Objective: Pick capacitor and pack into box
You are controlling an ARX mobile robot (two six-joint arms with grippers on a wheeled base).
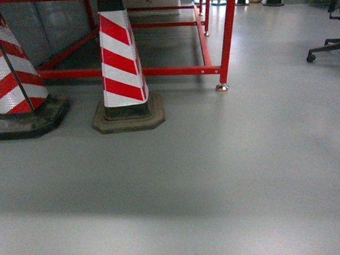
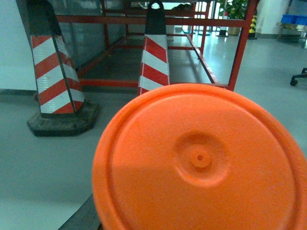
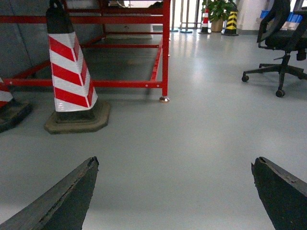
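Observation:
An orange round capacitor (image 2: 201,163), with a dimple at the centre of its flat end, fills most of the left wrist view. It sits right where my left gripper's jaws are, and one dark finger (image 2: 88,216) shows at its lower left edge, so the gripper looks shut on it. My right gripper (image 3: 175,164) stands wide open over bare grey floor, with nothing between its two dark fingertips. The box is out of view in every frame. The head view shows neither gripper.
Two red-and-white striped cones (image 1: 121,62) (image 1: 13,83) on dark rubber bases stand ahead on the left. Behind them is a red steel frame (image 1: 225,40) with a foot on the floor. An office chair (image 3: 283,48) is at the right. Grey floor (image 1: 217,176) lies in front.

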